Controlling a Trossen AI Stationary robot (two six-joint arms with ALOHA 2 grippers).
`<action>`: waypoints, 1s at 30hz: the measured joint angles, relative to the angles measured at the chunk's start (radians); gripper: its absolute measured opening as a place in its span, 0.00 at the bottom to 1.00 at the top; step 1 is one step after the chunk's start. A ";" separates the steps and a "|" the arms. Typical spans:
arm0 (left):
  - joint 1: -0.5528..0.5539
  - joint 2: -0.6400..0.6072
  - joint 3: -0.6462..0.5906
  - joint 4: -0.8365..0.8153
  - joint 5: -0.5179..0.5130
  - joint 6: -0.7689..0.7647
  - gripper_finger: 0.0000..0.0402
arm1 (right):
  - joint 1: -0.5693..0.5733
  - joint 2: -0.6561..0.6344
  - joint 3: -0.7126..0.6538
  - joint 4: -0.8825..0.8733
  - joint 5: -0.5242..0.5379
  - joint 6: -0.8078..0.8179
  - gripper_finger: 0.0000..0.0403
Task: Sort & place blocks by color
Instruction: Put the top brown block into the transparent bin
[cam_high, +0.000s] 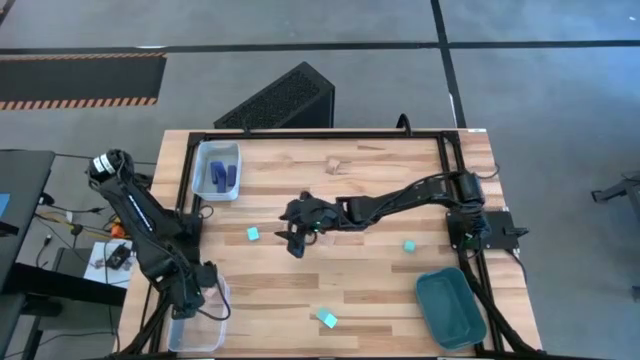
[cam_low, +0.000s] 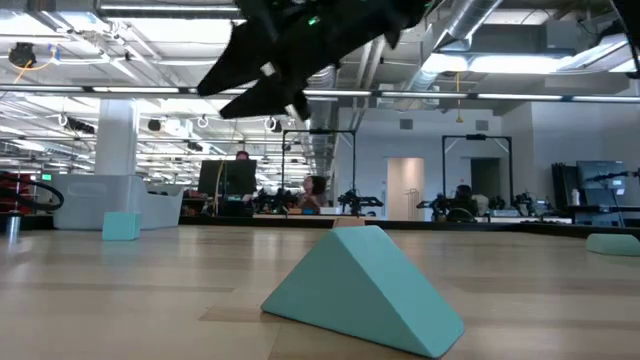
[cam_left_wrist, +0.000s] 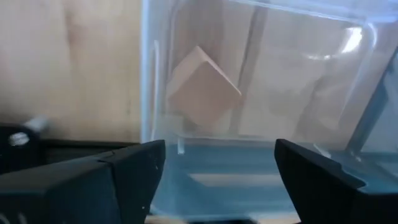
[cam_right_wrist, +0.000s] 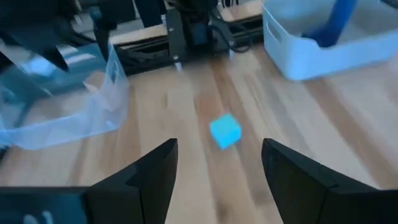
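One small light teal cube (cam_right_wrist: 224, 131) lay ahead of your right gripper (cam_right_wrist: 217, 171), fingers wide apart, empty; you needed to straddle it squarely.

Teal cube (cam_right_wrist: 224, 131), tan block (cam_left_wrist: 202, 87), dark blue bars (cam_high: 221, 172), pale wooden table (cam_high: 380, 290).

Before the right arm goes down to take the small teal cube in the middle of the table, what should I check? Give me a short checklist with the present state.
1. Right gripper open: ok.
2. Right gripper empty: ok.
3. Teal cube ahead of the gripper, between the finger lines: ok.
4. Wood around the cube bare, nothing touching it: ok.
5. Left gripper far away, over the clear bin at the table's left front corner: ok.
6. Gripper height above the cube: well clear.
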 joint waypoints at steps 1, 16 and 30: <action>0.002 -0.010 0.014 -0.022 -0.009 -0.001 0.73 | -0.001 0.025 0.033 -0.002 -0.001 -0.040 0.63; 0.002 -0.255 0.123 -0.197 -0.419 -0.394 0.71 | -0.079 0.412 0.611 -0.287 -0.132 -0.265 0.80; 0.002 -0.253 0.123 -0.276 -0.316 -0.583 0.71 | -0.123 0.624 0.859 -0.449 -0.258 -0.302 0.81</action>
